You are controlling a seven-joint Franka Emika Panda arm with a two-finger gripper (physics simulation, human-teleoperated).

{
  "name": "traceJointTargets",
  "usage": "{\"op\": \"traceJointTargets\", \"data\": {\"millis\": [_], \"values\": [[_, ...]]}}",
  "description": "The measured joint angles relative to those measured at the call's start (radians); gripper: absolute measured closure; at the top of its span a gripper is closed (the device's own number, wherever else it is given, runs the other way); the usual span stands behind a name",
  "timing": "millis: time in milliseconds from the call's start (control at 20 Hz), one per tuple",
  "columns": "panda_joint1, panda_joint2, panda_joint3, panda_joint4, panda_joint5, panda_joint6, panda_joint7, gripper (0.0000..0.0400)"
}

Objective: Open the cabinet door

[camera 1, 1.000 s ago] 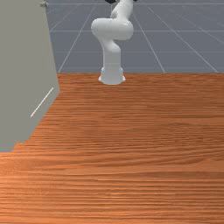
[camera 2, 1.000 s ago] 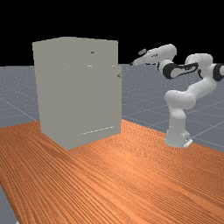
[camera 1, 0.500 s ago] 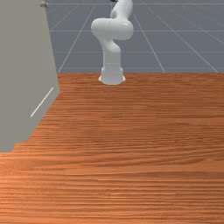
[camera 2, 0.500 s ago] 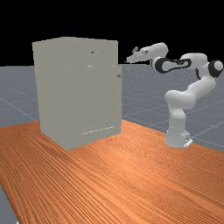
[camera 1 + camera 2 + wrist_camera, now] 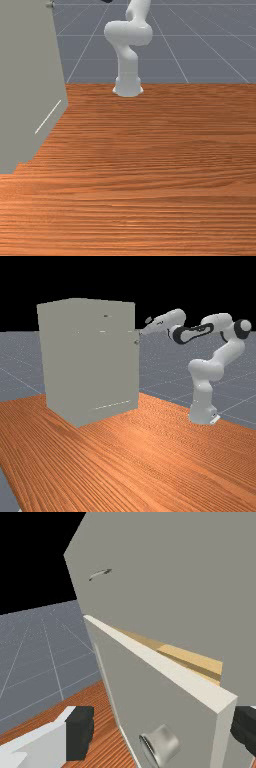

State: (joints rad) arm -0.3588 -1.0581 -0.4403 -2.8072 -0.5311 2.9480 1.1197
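While the cabinet (image 5: 57, 363) stands at the far view's left, its door (image 5: 150, 697) hangs ajar, knob (image 5: 166, 743) near my gripper (image 5: 143, 333), whose fingers are spread, pinching nothing. I judge this the lining-up step; next calls for easing around the knob, closing, then pulling.

Cabinet (image 5: 85, 366) and arm (image 5: 202, 372) stand on our bench (image 5: 150, 461).
We see the cabinet at the far view's left, the arm at its right, the tool (image 5: 142, 333) near the cabinet's upper side; in the wrist view, we find the door (image 5: 132, 682) standing out from the cabinet, the knob (image 5: 167, 744) on its face, a handle (image 5: 100, 574) on the cabinet's front beyond.
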Motion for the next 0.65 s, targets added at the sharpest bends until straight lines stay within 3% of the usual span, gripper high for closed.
{"op": "traceJointTargets", "data": {"millis": [200,300,450,650], "values": [[0.011,0.002,0.001,-0.017,-0.005,0.024,0.004,0.0],[0.024,-0.021,0.046,-0.046,-0.005,0.021,0.029,0.0],[0.037,0.01,0.189,-0.065,0.004,0.029,0.127,0.0],[0.036,0.057,0.415,-0.062,0.065,0.087,0.288,0.0]]}}
